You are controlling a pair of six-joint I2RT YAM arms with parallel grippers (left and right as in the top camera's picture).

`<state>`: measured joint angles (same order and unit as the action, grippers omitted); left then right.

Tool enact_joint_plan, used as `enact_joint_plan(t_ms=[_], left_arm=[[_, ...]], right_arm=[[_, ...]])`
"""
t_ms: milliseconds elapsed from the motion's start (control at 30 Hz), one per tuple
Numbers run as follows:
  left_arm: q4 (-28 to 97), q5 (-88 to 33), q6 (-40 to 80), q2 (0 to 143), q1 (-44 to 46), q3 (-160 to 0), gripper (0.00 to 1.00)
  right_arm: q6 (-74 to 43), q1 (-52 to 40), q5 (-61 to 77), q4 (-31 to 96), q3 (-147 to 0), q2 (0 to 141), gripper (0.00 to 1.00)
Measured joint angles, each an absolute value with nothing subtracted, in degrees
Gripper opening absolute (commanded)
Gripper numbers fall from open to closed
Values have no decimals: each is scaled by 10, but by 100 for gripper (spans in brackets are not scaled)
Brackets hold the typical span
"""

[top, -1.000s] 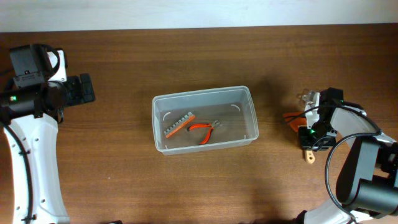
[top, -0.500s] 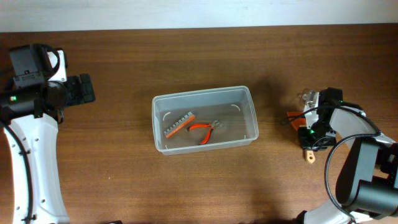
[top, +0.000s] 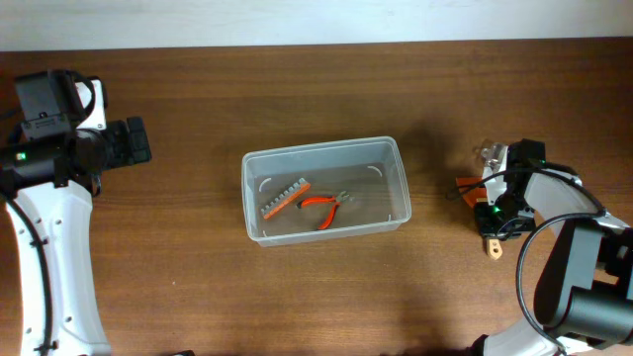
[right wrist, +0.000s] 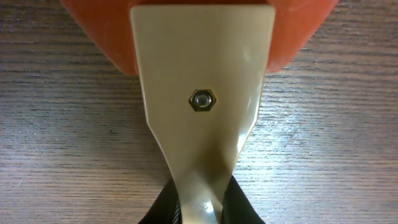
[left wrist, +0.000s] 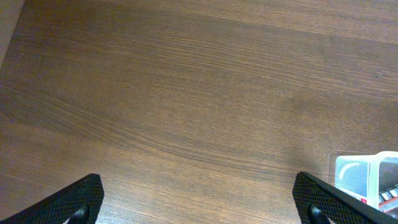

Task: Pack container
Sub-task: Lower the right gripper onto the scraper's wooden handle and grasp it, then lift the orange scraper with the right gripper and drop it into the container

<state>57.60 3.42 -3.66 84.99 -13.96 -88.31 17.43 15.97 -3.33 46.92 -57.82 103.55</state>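
Left jaws gape empty over wooden table (left wrist: 186,93); right jaws pinch cream tool (right wrist: 202,74).

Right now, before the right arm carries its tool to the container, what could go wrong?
The right gripper pinches only the handle of the beige-and-orange tool, so it may swing or slip when lifted.
The container holds orange pliers and a bit holder; the tool could land on them or catch the rim.
The left gripper is open and far away, so a bump may slide the container.
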Motion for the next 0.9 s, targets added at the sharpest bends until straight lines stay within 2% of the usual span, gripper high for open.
enact_joint_plan(t_ms=[900], left_arm=[[576, 34, -37, 850, -140, -883, 99]], right_arm=[[187, 159, -10, 506, -623, 999, 4]])
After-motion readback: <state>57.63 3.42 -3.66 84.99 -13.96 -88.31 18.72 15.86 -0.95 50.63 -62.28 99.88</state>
